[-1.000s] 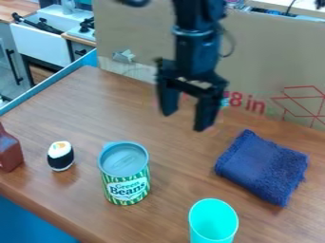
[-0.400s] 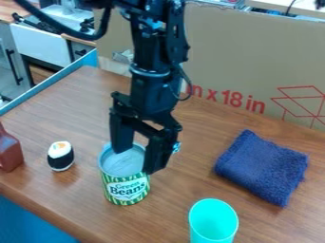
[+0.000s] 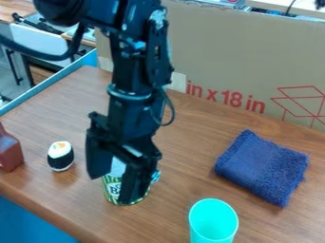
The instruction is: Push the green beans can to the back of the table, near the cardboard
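Hand (image 3: pixel 113 189) open at the can (image 3: pixel 113 182), left of centre on the counter (image 3: pixel 184 166).
Left to right: brown bottle (image 3: pixel 9 153), upright, cut off by the left edge of view; sushi (image 3: pixel 60 156), standing, white above and black below, to the right of the bottle. Next, the hand, pointing down, fingers spread apart and nothing clenched; one finger at the can's left side, the other in front of its right part. Contact with the can: cannot tell. Can upright, green-striped label partly seen between the fingers. Turquoise cup (image 3: pixel 213 222), upright, open top, nearer the camera. Blue cloth (image 3: pixel 262 167), folded, lying flat at right. Cardboard (image 3: pixel 254 57) with red print stands behind the counter.
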`<state>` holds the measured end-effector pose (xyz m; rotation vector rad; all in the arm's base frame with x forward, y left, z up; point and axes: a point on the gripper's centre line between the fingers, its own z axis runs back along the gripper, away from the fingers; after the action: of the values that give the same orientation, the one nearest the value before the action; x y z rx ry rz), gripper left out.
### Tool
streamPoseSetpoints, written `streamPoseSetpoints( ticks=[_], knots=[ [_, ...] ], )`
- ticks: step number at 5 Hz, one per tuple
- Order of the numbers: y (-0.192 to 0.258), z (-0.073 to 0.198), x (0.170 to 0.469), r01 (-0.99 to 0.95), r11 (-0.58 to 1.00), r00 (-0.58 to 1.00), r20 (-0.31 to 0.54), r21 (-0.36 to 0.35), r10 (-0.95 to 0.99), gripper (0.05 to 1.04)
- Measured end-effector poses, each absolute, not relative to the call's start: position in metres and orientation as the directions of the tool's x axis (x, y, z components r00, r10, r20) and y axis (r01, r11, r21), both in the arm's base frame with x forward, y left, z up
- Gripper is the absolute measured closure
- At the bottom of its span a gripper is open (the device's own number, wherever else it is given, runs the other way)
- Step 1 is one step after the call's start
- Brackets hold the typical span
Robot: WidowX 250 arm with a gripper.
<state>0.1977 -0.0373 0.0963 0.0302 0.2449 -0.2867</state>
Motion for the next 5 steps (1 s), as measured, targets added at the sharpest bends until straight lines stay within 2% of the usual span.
streamPoseSetpoints(
  ticks=[2, 4, 5],
  knots=[
    [-0.006, 0.075, 0.182, 0.224, 0.975, 0.935, -0.280, -0.009, -0.217, 0.083],
    [0.005, 0.053, 0.195, 0.263, 0.965, 0.933, -0.253, -0.001, -0.255, 0.083],
    [0.000, 0.042, 0.214, 0.308, 0.951, 0.932, -0.193, -0.031, -0.308, 0.083]
  ],
)
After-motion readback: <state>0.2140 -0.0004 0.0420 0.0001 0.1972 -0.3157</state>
